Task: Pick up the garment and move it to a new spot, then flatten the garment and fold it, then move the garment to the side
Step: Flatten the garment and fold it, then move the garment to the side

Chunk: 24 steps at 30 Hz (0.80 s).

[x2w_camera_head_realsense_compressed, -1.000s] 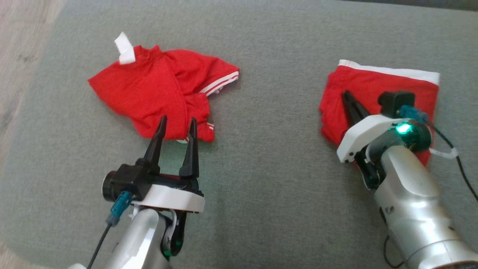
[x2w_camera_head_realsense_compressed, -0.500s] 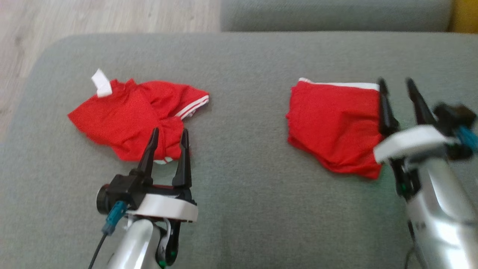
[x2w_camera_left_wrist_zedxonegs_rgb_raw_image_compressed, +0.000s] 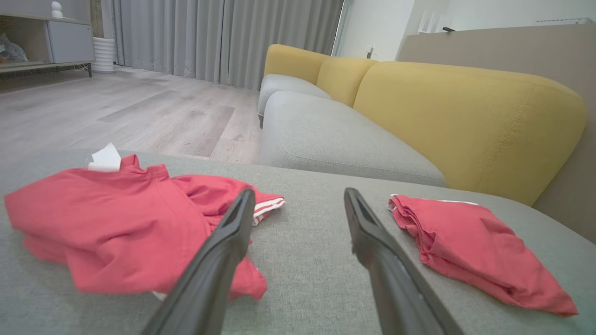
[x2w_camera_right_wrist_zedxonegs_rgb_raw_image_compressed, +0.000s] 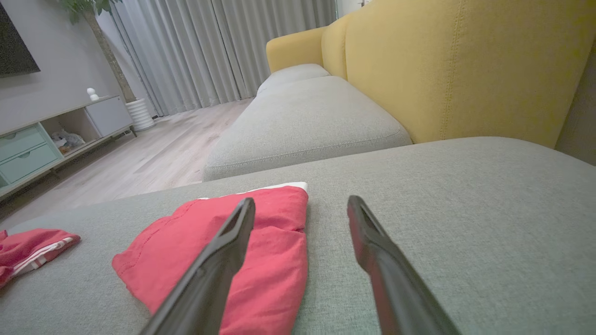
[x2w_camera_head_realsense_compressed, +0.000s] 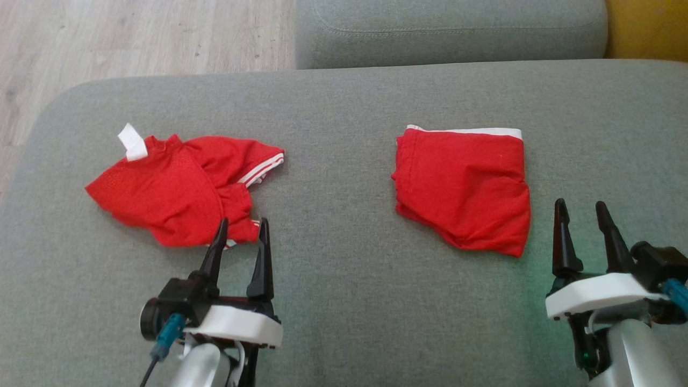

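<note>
Two open pincers over a wide grey cushion (x2w_camera_head_realsense_compressed: 344, 301): the left pincer (x2w_camera_head_realsense_compressed: 243, 223) and the right pincer (x2w_camera_head_realsense_compressed: 580, 204) each hold their two dark fingers spread apart, with nothing between them. The folded red garment (x2w_camera_head_realsense_compressed: 462, 188) lies flat on the cushion just ahead of the right pincer and to its left, apart from both fingertips. A white band (x2w_camera_head_realsense_compressed: 465, 130) runs along the garment's far edge. In the right wrist view, that pincer's left finger crosses in front of the red cloth, while its right finger points over bare grey fabric.

A crumpled red garment (x2w_camera_head_realsense_compressed: 172, 193) lies ahead of the left pincer, mostly to its left. In the head view its near hem sits right at the fingertips; whether they touch cannot be told. A white label (x2w_camera_head_realsense_compressed: 131, 142) sticks up from the crumpled garment's far corner, and a white-striped cuff (x2w_camera_head_realsense_compressed: 263, 166) points toward the folded red garment. Bare cushion separates the two red pieces, ahead of the gap between the pincers.

Farther ahead of both pincers, past the cushion's edge, are a second grey seat (x2w_camera_head_realsense_compressed: 451, 32), a yellow backrest (x2w_camera_left_wrist_zedxonegs_rgb_raw_image_compressed: 465, 121) and a pale wooden floor (x2w_camera_head_realsense_compressed: 134, 37).
</note>
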### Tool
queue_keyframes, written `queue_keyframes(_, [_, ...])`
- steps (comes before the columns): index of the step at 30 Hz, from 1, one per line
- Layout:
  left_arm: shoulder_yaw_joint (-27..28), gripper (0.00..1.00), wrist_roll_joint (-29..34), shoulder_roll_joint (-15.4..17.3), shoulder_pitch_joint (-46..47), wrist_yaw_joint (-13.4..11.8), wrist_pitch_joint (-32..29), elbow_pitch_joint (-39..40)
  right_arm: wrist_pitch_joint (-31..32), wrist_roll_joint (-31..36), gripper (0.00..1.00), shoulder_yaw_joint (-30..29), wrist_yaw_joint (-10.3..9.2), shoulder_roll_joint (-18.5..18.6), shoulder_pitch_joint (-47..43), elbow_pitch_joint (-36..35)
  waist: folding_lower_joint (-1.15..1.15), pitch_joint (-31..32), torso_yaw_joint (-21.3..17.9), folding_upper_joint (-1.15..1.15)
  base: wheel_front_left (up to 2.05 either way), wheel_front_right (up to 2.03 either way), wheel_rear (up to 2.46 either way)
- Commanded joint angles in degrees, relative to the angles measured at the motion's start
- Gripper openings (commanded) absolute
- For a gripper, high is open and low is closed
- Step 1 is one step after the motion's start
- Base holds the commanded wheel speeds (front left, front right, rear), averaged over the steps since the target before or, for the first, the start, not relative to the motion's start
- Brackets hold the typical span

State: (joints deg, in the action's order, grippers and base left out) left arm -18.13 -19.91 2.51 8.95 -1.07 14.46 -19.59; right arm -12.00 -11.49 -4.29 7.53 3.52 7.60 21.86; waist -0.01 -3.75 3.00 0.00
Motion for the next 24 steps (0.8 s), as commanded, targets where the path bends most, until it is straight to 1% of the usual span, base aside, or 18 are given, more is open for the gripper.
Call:
queue_keyframes(1, [2.3, 1.00, 0.5, 0.4, 1.5, 0.0, 0.5, 1.6, 0.1, 0.4, 1.00, 1.0, -0.04, -0.1, 1.2, -2.5, 0.01, -0.1, 0.1, 0.00, 0.00, 0.00, 0.00])
queue_keyframes(7, [1.7, 1.00, 1.7, 0.4, 2.3, 0.3, 0.5, 2.1, 1.7, 1.3, 1.00, 0.2, -0.04, -0.5, 1.4, -5.2, 0.01, -1.9, 1.0, 0.00, 0.00, 0.00, 0.00])
queue_keyframes(11, [1.2, 1.00, 2.1, 0.4, 3.1, 0.6, 0.5, 2.4, 3.3, 1.6, 1.00, -0.5, -0.04, -0.6, 3.7, -4.6, 0.01, -4.0, 1.8, 0.00, 0.00, 0.00, 0.00])
queue_keyframes(15, [0.7, 1.00, 2.2, 0.4, 4.1, 0.9, 0.5, 2.5, 6.4, 1.0, 1.00, -2.0, -0.04, -0.6, 6.8, -1.4, 0.01, -6.0, 3.0, 0.00, 0.00, 0.00, 0.00])
queue_keyframes(24, [0.0, 1.00, 1.9, 0.4, 5.3, 1.1, 0.5, 2.3, 12.5, -3.5, 1.00, -4.9, -0.04, -0.6, 14.0, 8.7, 0.01, -9.0, 5.8, 0.00, 0.00, 0.00, 0.00])
